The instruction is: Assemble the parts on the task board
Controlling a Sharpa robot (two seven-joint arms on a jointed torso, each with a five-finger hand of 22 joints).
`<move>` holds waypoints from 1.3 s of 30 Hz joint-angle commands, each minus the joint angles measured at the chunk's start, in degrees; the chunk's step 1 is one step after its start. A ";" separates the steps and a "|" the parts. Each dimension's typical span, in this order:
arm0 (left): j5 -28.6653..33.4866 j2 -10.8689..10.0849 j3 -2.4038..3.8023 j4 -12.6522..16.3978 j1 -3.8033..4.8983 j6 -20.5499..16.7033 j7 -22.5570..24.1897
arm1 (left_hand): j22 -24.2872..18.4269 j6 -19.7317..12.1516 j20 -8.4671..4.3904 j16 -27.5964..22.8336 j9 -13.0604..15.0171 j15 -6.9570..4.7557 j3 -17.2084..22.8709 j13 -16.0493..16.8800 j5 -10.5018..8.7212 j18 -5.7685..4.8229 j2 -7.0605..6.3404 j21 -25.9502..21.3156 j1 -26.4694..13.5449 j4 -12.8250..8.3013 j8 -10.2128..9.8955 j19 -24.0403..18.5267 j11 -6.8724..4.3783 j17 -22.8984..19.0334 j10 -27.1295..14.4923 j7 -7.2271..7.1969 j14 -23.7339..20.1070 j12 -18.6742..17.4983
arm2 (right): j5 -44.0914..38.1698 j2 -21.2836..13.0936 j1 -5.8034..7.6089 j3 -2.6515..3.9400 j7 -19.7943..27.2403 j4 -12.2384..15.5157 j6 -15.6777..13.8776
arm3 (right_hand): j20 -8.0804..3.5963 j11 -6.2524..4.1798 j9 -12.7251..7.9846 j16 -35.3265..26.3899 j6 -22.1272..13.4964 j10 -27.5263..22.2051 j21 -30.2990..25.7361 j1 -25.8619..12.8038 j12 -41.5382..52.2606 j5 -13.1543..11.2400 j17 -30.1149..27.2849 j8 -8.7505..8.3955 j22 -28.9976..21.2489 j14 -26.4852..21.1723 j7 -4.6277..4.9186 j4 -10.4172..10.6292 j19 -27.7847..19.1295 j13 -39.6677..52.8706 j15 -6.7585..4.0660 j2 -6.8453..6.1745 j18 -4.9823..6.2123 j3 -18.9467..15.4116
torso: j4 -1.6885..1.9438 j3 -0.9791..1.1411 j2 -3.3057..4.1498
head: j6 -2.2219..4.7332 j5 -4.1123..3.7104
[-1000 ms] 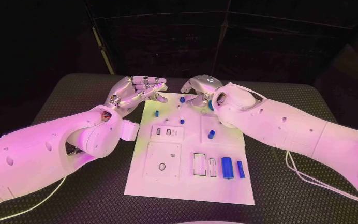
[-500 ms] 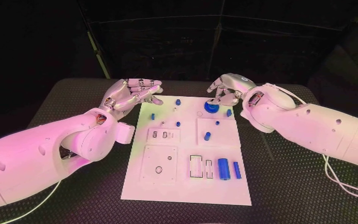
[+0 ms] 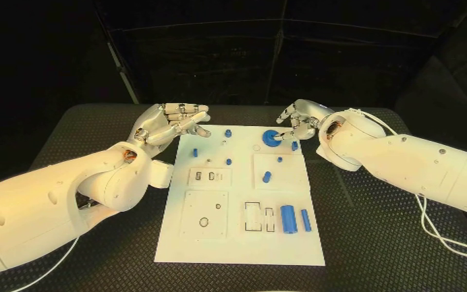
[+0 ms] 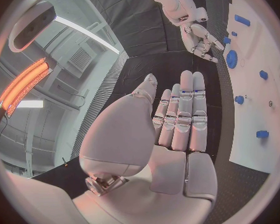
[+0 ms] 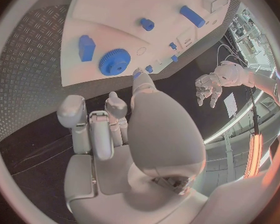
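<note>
In the head view the scene is lit from above. The white task board (image 3: pixel 238 241) is rendered bright, almost washed out toward its near end, while the black table (image 3: pixel 97 251) is left dark and the background is lost in blackness. Soft highlights are picked up on the silver left hand (image 3: pixel 171 122) and right hand (image 3: pixel 297 120).

In the left wrist view a glowing orange lamp (image 4: pixel 25 82) and a white strip light (image 4: pixel 84 31) are seen overhead, with glare spread around them. In the right wrist view another orange light (image 5: pixel 255 157) is caught near the rim.

The board's straight edges are bent by the fisheye lens in both wrist views, most strongly near the rim, and each circle is enclosed by a dark frame.
</note>
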 commanded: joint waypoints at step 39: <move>-0.15 0.56 0.05 -0.55 0.04 1.11 0.16 | -0.09 -0.05 0.14 -0.28 -0.05 0.10 -0.11 0.00 -0.21 0.58 0.41 -0.26 -0.03 -0.31 -0.36 -0.48 0.30 0.15 -0.14 0.44 -0.52 -0.36 | -6.75 5.45 -0.25 0.00 -3.72 -5.55 6.75 | 0.17 0.05 -0.08 2.20 1.63 8.61 3.73 4.62 15.89 -2.23 11.08 3.73 7.47 5.27 -0.07 -3.34 4.68 20.28 0.62 4.80 -2.03 2.03 | -0.01 0.01 0.07 | -0.86 -0.06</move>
